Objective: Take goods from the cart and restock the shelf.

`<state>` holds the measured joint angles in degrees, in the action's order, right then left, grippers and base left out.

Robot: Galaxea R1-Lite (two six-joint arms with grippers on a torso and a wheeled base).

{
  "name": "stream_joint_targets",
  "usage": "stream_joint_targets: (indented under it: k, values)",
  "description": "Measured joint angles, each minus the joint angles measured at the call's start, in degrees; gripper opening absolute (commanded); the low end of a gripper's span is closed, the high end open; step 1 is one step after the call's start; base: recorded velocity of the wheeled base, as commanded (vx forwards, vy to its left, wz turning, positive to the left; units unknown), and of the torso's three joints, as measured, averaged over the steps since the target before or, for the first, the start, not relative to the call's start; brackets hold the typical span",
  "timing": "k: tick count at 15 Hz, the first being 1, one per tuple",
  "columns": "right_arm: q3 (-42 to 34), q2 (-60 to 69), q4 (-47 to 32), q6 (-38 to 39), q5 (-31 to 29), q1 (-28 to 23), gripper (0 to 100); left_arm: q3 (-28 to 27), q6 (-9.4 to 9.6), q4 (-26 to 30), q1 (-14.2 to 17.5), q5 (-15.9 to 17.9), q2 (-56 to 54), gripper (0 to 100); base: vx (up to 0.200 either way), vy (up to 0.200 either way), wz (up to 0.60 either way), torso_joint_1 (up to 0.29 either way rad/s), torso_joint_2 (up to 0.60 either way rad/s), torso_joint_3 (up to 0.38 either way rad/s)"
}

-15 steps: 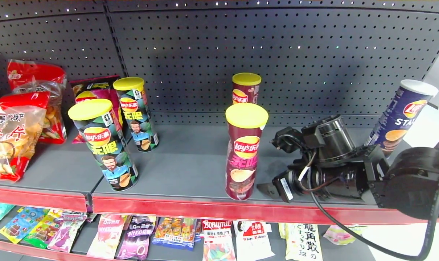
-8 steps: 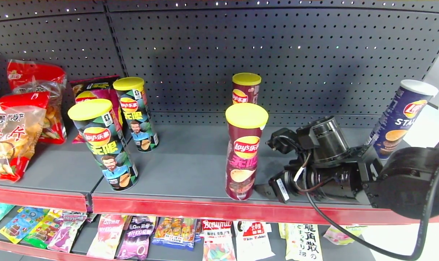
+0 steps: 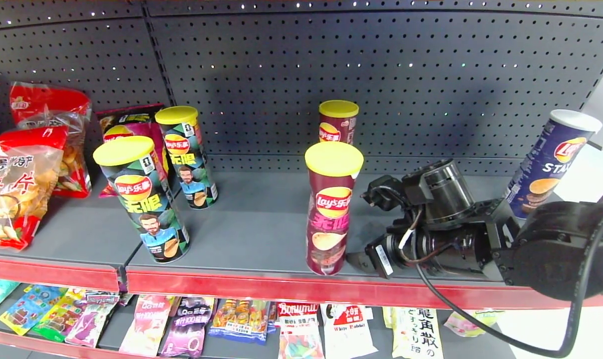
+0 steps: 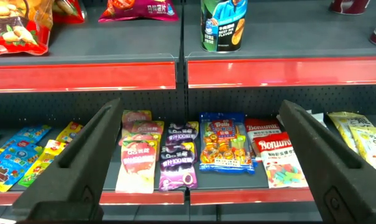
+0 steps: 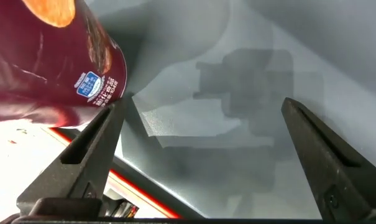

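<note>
A tall maroon chip can (image 3: 331,209) with a yellow lid stands near the front edge of the grey shelf (image 3: 261,224). My right gripper (image 3: 360,260) lies low on the shelf just right of the can's base. In the right wrist view the right gripper (image 5: 203,106) is open, and one finger (image 5: 107,134) rests against the maroon can (image 5: 51,62). Nothing is between its fingers. My left gripper (image 4: 199,106) hangs open in front of the lower shelf, facing candy bags (image 4: 222,146).
A second maroon can (image 3: 337,121) stands at the back. Two green cans (image 3: 144,199) (image 3: 187,157) stand to the left, and a blue can (image 3: 550,159) leans at the far right. Snack bags (image 3: 17,184) fill the left end. The shelf front has a red lip (image 3: 231,284).
My right gripper has slid left along the shelf, and the front maroon can has shifted slightly left with it, leaning a little.
</note>
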<state>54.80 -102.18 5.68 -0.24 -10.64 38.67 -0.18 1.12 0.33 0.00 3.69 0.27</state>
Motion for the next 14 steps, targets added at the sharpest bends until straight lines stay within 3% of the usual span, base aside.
stream_joint_targets:
  k: [10,14]
  values:
    - [-1.1,0.9,0.0,-0.1,-0.1,-0.1,100,0.0,0.02,0.0,0.0,0.0,0.0,100,0.000,0.000,0.00,0.000,0.00,0.000]
    - [-8.9,8.7,2.2,-1.2,-0.1,-0.9,100,0.0,0.02,0.0,0.0,0.0,0.0,100,0.000,0.000,0.00,0.000,0.00,0.000]
